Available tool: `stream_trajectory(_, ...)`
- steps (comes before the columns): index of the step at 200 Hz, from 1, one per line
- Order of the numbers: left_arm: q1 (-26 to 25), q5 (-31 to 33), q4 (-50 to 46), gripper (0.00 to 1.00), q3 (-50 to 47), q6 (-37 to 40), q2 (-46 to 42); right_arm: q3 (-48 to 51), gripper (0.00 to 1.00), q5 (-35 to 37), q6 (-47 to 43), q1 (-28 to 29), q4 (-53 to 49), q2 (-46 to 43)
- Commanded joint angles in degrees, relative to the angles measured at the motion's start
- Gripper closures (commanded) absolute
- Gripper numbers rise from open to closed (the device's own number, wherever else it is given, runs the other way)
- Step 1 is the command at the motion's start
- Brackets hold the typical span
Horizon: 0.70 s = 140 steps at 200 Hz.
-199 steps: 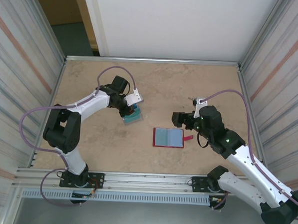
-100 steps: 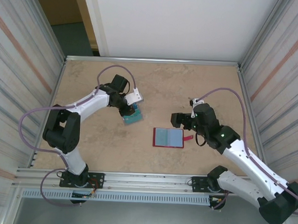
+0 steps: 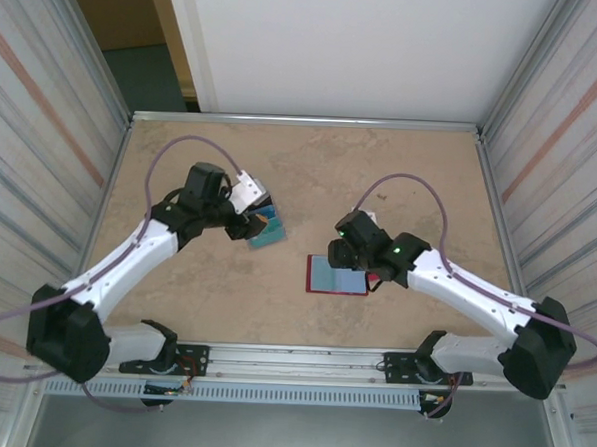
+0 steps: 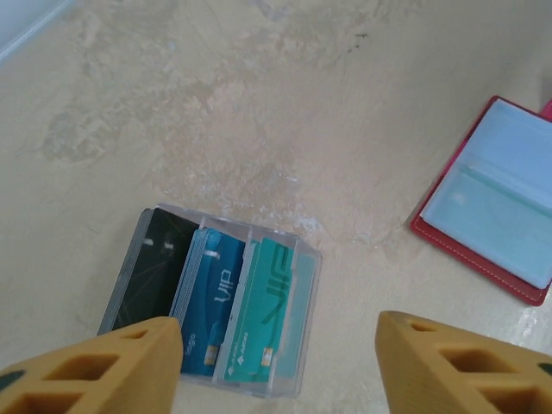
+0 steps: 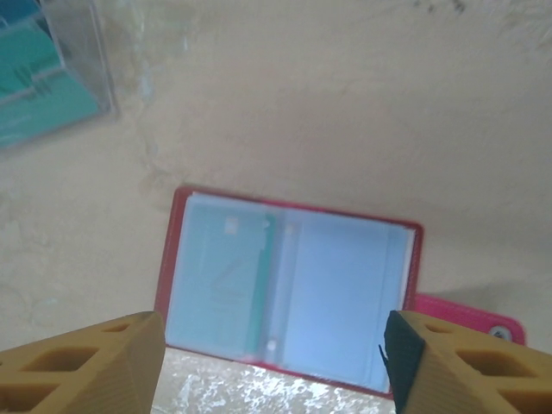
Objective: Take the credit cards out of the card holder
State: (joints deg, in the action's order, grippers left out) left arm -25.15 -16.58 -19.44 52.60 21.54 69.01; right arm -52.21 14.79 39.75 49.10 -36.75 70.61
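The flat dark-red card holder (image 5: 289,289) lay open directly beneath the right gripper (image 5: 272,358), whose fingers were spread and empty.

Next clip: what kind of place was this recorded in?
Most likely a purpose-built robot test cell, not a home or shop. A beige stone-patterned table is boxed in by ribbed side panels, and an aluminium rail runs along its near edge.
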Motion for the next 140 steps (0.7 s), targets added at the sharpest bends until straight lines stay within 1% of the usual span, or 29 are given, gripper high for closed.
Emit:
stream_trajectory(1, -0.17, 5.38, 8.75, 0.29, -5.35, -11.79, -6.35, -2.54, 0.35, 0.57, 4.86, 2.02, -2.25, 3.74)
stream_trajectory(18, -0.17, 9.42, 11.06, 0.20, -8.92, -17.22, -10.85, -3.75, 0.39, -0.57, 5.45, 3.09, -2.27, 7.96)
stream_trajectory(35, -0.17, 13.12, 12.92, 0.12, -11.97, -22.01, -14.78, -5.16, 0.40, -1.61, 5.03, 4.19, -1.86, 12.24)
stream_trajectory(49, -0.05, 15.82, 14.68, 0.02, -14.39, -25.69, -17.45, -6.45, 0.40, -2.57, 4.30, 4.98, -1.45, 15.45)
stream_trajectory(62, 0.01, 17.87, 16.60, 0.01, -16.52, -28.56, -19.21, -7.84, 0.41, -3.32, 3.61, 5.33, -1.23, 18.20)
stream_trajectory(77, 0.19, 18.84, 18.47, 0.01, -18.32, -30.76, -20.34, -9.01, 0.43, -4.22, 2.95, 5.57, -1.01, 21.00)
stream_trajectory(120, 0.51, 21.44, 19.24, 0.01, -19.04, -33.55, -19.72, -10.67, 0.46, -5.91, 2.13, 5.56, -0.18, 25.82)
stream_trajectory(140, 0.47, 21.01, 20.27, 0.01, -19.61, -34.02, -19.29, -10.63, 0.47, -6.05, 2.25, 5.48, -0.07, 26.85)
